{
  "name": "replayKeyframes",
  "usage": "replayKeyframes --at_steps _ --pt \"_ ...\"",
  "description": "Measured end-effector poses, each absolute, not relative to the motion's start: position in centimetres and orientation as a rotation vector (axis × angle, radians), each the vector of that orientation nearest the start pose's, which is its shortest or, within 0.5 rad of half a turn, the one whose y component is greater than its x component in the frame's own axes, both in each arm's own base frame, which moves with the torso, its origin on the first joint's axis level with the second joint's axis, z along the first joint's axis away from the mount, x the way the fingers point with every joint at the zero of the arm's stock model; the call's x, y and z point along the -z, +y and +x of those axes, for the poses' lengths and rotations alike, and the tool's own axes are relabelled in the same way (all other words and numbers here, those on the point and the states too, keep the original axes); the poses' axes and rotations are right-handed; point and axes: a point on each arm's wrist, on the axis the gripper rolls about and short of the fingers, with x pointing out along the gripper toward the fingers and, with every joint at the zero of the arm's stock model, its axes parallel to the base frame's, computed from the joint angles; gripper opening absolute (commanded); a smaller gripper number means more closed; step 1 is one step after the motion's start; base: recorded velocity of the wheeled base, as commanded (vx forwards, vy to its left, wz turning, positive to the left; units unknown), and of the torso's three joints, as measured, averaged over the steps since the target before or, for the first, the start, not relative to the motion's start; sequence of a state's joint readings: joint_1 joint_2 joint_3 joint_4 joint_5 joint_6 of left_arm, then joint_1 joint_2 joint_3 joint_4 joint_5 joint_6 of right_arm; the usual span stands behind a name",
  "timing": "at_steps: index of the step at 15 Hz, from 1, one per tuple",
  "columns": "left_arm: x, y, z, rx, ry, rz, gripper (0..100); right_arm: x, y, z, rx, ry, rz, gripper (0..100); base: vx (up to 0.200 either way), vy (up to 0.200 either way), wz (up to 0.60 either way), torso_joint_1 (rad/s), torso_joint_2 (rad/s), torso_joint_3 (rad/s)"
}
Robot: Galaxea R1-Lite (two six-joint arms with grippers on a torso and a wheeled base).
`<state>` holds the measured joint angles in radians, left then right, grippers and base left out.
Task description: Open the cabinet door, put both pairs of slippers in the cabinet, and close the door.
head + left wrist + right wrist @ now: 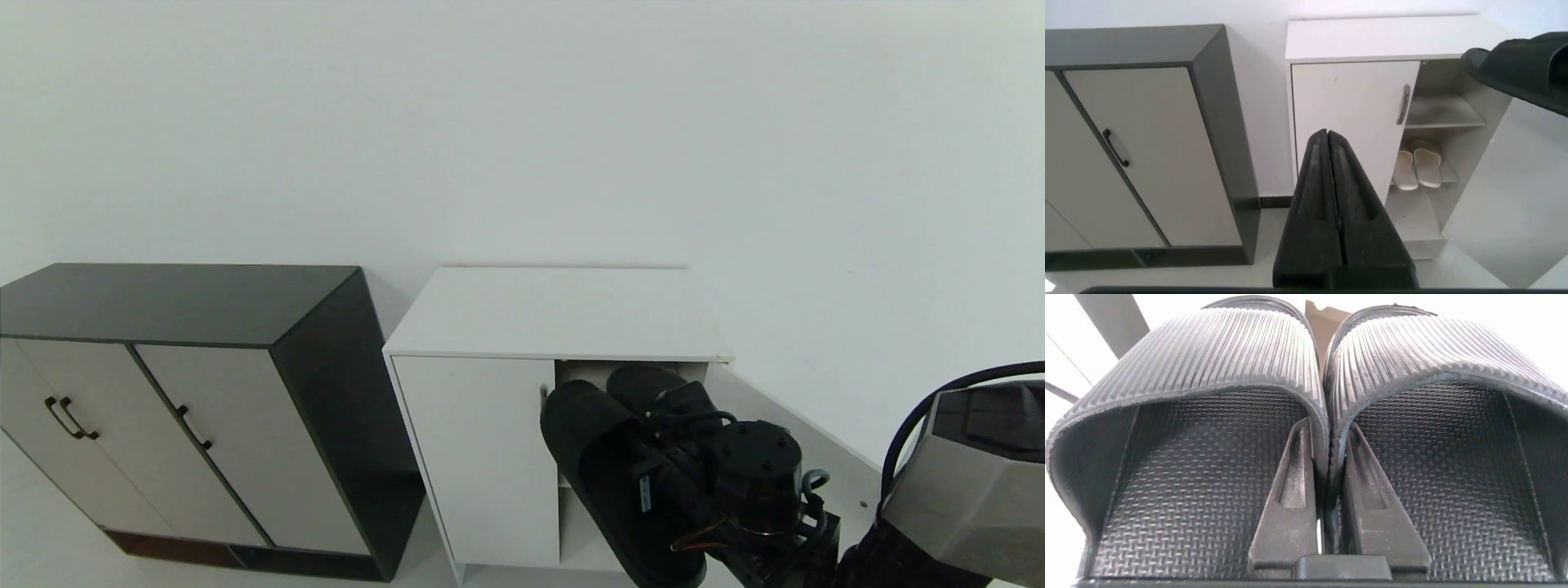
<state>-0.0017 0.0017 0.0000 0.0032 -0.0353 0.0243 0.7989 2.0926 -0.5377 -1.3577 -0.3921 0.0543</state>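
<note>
- The right gripper (1326, 431) pinches only the touching inner walls of the black slippers (608, 457), which hang just before the white cabinet's (555, 314) open right half. With so thin a hold, one slipper could slide out.
- Their toes may catch the closed left door (482, 457) or the top edge.
- The black pair could land on the pale slippers (1417, 167) lying on a lower shelf.
- The left gripper (1328, 139) is closed on nothing.
- The opened door itself is swung out to the right.
</note>
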Motion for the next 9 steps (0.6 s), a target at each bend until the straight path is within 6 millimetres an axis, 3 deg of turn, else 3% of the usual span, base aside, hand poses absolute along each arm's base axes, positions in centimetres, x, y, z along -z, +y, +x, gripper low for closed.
replayKeyframes --at_steps 9 --pt "-7.52 -0.08 -2.27 0.037 0.004 0.023 0 -6.45 22.78 23.37 -0.401 0.178 -0.065 0 0.000 0.000 0.00 -0.161 0.37 0.203"
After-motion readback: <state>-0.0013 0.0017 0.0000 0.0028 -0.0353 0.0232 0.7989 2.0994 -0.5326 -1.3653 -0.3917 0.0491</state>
